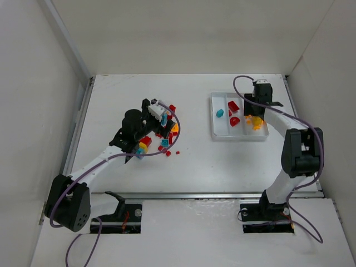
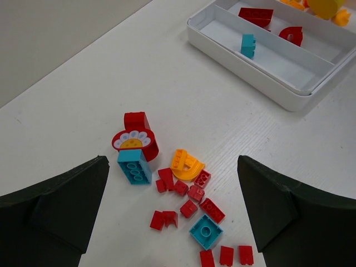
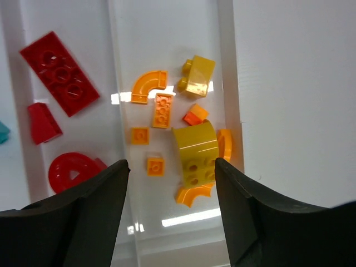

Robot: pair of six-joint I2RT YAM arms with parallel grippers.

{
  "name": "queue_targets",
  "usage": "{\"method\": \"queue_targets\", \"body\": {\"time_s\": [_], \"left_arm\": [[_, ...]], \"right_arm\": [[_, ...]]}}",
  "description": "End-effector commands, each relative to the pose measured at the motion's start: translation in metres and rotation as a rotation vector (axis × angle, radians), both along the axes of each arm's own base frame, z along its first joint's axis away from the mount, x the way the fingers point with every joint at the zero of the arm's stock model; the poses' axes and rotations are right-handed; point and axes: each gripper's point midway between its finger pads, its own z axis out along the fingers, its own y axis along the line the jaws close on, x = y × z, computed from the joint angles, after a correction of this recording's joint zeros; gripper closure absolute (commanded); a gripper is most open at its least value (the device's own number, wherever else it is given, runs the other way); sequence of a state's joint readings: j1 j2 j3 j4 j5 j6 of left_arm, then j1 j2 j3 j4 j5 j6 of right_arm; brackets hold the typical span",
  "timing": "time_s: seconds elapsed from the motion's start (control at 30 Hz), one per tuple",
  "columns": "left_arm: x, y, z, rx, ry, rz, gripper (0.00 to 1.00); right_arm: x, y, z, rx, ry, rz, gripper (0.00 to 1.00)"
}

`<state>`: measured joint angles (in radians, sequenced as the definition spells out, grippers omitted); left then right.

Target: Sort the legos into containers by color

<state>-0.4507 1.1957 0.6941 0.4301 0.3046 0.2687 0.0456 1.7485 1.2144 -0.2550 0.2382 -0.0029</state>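
Observation:
A pile of red, teal and orange legos [image 1: 161, 140] lies on the table left of centre. In the left wrist view it shows a teal brick [image 2: 134, 166], an orange curved piece [image 2: 186, 164] and several small red bricks [image 2: 189, 193]. My left gripper [image 2: 172, 222] hangs open above this pile, holding nothing. The white tray of containers [image 1: 213, 118] sits at the right. My right gripper [image 3: 171, 167] is open over its orange compartment. There a yellow curved brick [image 3: 194, 150] lies free among small orange pieces, close to the right finger.
The middle compartment holds a red plate [image 3: 60, 72] and a red arch [image 3: 72, 171]. The left compartment holds one teal piece [image 2: 247, 45]. A red flower-faced piece [image 2: 135, 142] stands at the pile's far side. Walls enclose the table on three sides.

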Motion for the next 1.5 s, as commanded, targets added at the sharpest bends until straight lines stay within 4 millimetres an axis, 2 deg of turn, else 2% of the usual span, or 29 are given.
{"method": "queue_targets", "body": {"time_s": [0.0, 0.17, 0.23, 0.27, 0.3, 0.4, 0.43, 0.47, 0.53, 0.57, 0.6, 0.63, 0.67, 0.7, 0.77, 0.8, 0.83, 0.9, 1.03, 1.07, 1.13, 1.2, 1.3, 1.47], "left_arm": [[0.000, -0.003, 0.016, -0.045, -0.045, -0.002, 0.00], [0.001, -0.002, 0.016, -0.044, -0.045, 0.007, 0.00], [0.003, -0.002, 0.014, -0.044, -0.045, 0.007, 0.00], [0.002, -0.003, 0.013, -0.051, -0.041, 0.009, 0.00], [0.002, -0.003, 0.013, -0.051, -0.041, 0.009, 0.00], [0.000, -0.003, 0.007, -0.075, -0.019, 0.014, 0.00], [0.001, -0.001, 0.006, -0.075, -0.024, 0.027, 0.00], [0.002, 0.001, 0.012, -0.094, -0.032, 0.045, 0.00], [0.008, 0.016, 0.000, -0.103, 0.001, 0.155, 0.00], [0.012, 0.023, 0.004, -0.117, -0.002, 0.206, 0.00], [0.019, 0.040, 0.000, -0.118, -0.003, 0.316, 0.00], [0.018, 0.048, -0.009, -0.129, 0.023, 0.370, 0.00], [0.019, 0.056, -0.010, -0.124, 0.017, 0.411, 0.00], [0.019, 0.066, -0.010, -0.120, 0.006, 0.466, 0.00], [0.017, 0.077, -0.018, -0.105, 0.008, 0.515, 0.00], [0.016, 0.081, -0.012, -0.113, -0.006, 0.534, 0.00], [0.016, 0.089, -0.018, -0.091, -0.006, 0.572, 0.00], [0.013, 0.098, -0.013, -0.087, -0.030, 0.608, 0.00], [0.010, 0.117, -0.020, -0.028, -0.044, 0.670, 0.00], [0.009, 0.118, -0.022, -0.011, -0.042, 0.668, 0.00], [0.009, 0.124, -0.027, -0.003, -0.034, 0.682, 0.00], [0.010, 0.133, -0.031, -0.028, -0.015, 0.716, 0.00], [0.006, 0.127, -0.035, -0.044, 0.006, 0.684, 0.00], [0.005, 0.120, -0.038, -0.059, 0.027, 0.653, 0.00]], "right_arm": [[0.012, 0.009, 0.060, -0.005, -0.167, 0.039, 0.31], [0.009, 0.013, 0.076, 0.011, -0.209, 0.057, 0.34], [0.005, 0.031, 0.090, -0.007, -0.226, 0.143, 0.35], [0.003, 0.043, 0.096, -0.040, -0.234, 0.216, 0.35], [-0.001, 0.081, 0.099, -0.072, -0.248, 0.347, 0.35], [-0.015, 0.135, 0.098, -0.182, -0.240, 0.594, 0.33], [-0.022, 0.162, 0.094, -0.177, -0.236, 0.674, 0.33], [-0.023, 0.176, 0.095, -0.158, -0.243, 0.701, 0.33], [-0.028, 0.205, 0.092, -0.102, -0.240, 0.744, 0.33], [-0.023, 0.217, 0.089, -0.075, -0.235, 0.740, 0.33], [-0.022, 0.230, 0.088, -0.017, -0.230, 0.729, 0.33], [-0.022, 0.247, 0.087, 0.014, -0.228, 0.746, 0.33], [-0.015, 0.260, 0.098, 0.040, -0.254, 0.745, 0.33], [-0.012, 0.273, 0.083, 0.072, -0.221, 0.742, 0.33], [-0.011, 0.297, 0.079, 0.099, -0.207, 0.752, 0.33], [-0.003, 0.312, 0.075, 0.126, -0.198, 0.744, 0.33], [-0.001, 0.321, 0.073, 0.141, -0.188, 0.743, 0.33], [0.001, 0.345, 0.064, 0.185, -0.150, 0.763, 0.33], [-0.003, 0.372, 0.050, 0.257, -0.105, 0.793, 0.33], [-0.003, 0.372, 0.044, 0.261, -0.093, 0.786, 0.33], [0.003, 0.377, 0.044, 0.271, -0.105, 0.781, 0.33], [0.007, 0.383, 0.028, 0.280, -0.080, 0.779, 0.33], [0.006, 0.393, 0.010, 0.311, -0.013, 0.794, 0.33], [-0.018, 0.401, -0.013, 0.307, 0.063, 0.827, 0.33]]}}
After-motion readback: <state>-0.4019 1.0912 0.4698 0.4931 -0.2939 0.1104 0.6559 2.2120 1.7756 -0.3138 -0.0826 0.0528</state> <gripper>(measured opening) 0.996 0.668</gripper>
